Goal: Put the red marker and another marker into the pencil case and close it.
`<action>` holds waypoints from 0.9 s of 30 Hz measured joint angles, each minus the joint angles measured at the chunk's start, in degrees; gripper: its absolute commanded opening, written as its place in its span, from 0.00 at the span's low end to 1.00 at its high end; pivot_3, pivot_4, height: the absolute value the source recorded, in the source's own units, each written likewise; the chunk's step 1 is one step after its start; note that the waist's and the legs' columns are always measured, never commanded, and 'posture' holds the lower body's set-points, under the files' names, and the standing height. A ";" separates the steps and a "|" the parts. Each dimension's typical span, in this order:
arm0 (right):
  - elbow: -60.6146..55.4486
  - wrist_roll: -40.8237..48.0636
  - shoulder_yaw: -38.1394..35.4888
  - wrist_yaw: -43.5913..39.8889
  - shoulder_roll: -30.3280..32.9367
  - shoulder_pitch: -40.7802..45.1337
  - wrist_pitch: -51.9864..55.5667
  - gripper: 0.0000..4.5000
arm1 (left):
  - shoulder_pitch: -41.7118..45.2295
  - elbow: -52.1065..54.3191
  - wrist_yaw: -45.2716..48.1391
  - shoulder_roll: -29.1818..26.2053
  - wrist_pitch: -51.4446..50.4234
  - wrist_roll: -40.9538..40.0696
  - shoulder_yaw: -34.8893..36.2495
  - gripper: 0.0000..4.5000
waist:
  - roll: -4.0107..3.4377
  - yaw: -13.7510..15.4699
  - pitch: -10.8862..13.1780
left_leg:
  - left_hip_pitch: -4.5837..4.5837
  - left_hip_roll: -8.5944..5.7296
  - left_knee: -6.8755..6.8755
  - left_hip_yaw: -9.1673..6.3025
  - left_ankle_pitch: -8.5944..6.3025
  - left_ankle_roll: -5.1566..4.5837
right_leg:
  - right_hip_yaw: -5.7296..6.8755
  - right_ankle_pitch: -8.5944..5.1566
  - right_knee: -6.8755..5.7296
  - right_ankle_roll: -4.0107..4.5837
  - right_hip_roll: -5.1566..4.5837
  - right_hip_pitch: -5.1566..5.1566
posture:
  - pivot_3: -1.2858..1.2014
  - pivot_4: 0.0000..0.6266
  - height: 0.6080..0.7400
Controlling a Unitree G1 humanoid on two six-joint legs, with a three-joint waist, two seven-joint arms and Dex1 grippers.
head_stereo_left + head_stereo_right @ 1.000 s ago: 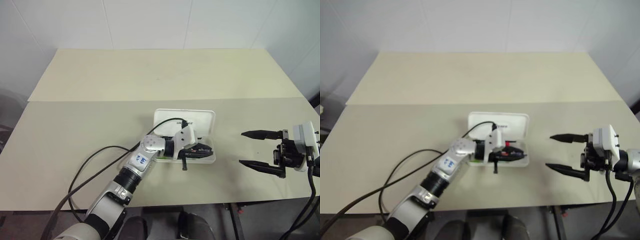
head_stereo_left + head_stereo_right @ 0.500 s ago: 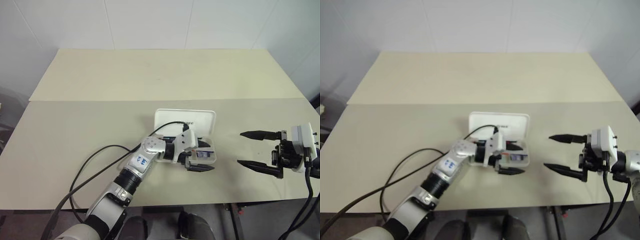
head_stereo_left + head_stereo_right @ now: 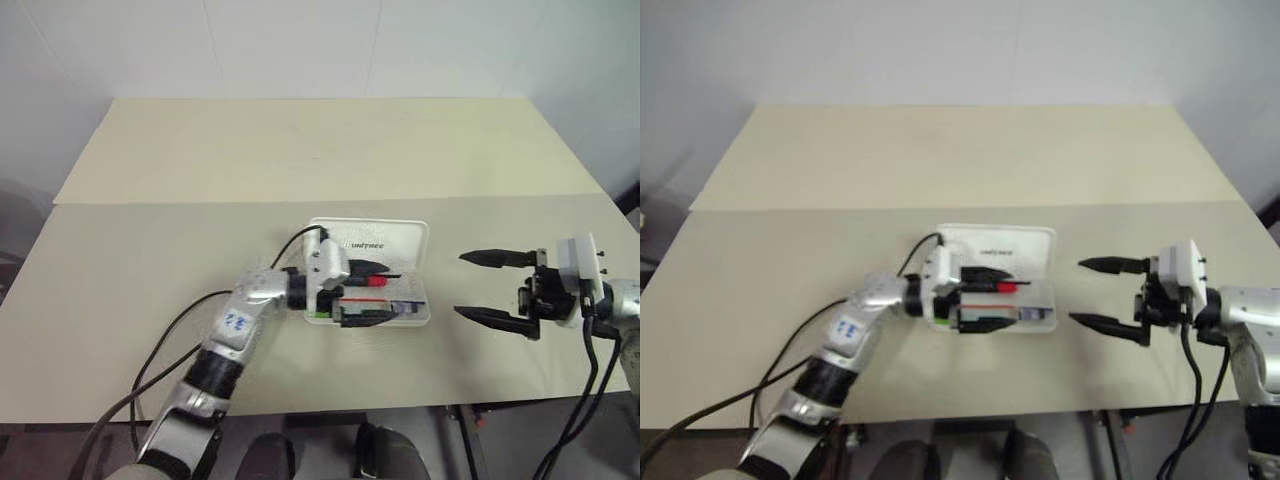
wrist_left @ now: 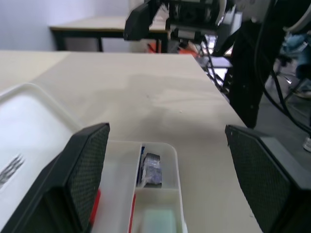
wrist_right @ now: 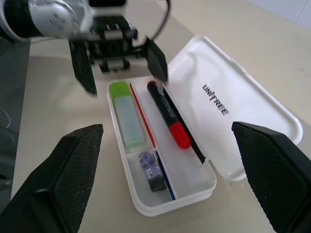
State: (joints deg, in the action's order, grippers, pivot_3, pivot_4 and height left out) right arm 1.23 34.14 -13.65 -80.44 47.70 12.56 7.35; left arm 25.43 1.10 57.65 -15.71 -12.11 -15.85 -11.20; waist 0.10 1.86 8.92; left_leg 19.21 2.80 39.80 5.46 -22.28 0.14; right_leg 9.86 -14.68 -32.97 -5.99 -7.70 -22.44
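Note:
The white pencil case [image 3: 402, 248] lies open on the table, its lid [image 5: 194, 63] with dark lettering flat behind the tray. The red marker [image 5: 166, 113] lies in the tray's far lane. Another marker [image 5: 127, 115], with a lime-green cap and pale body, lies in the near lane. My left gripper [image 3: 372, 293] is open and empty at the case's left end, its fingers straddling the tray, seen also from the right wrist [image 5: 126, 82]. My right gripper [image 3: 460, 285] hangs open and empty just right of the case, pointing at it.
A small dark-blue item [image 5: 151, 169] sits in the tray's end compartment. The beige table [image 3: 180, 250] joins a second table [image 3: 300, 140] behind it. A black cable [image 3: 170, 340] trails from my left arm over the table's front.
My left gripper has opened, left the red marker lying in the tray and drawn back to the left. The right gripper has edged a little closer to the case.

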 measured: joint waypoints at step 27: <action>12.49 -2.71 4.63 -6.21 -2.88 11.36 -6.06 1.00 | -6.35 0.31 -12.44 -10.96 5.90 -1.81 17.56 0.01 | 0.01 -0.40 0.00 | -0.02 -0.02 -0.09 0.06 0.00 0.00 | -0.12 0.00 0.00 0.00 0.04 -0.02 | 0.52 0.24 1.00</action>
State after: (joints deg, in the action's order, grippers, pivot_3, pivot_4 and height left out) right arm 13.72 31.43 -9.02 -86.65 44.82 23.92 1.29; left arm 19.08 1.41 45.20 -26.67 -6.22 -17.66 6.36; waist 0.11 1.47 8.92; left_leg 19.19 2.78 39.71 5.52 -22.28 0.14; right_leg 9.74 -14.68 -32.98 -5.99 -7.66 -22.46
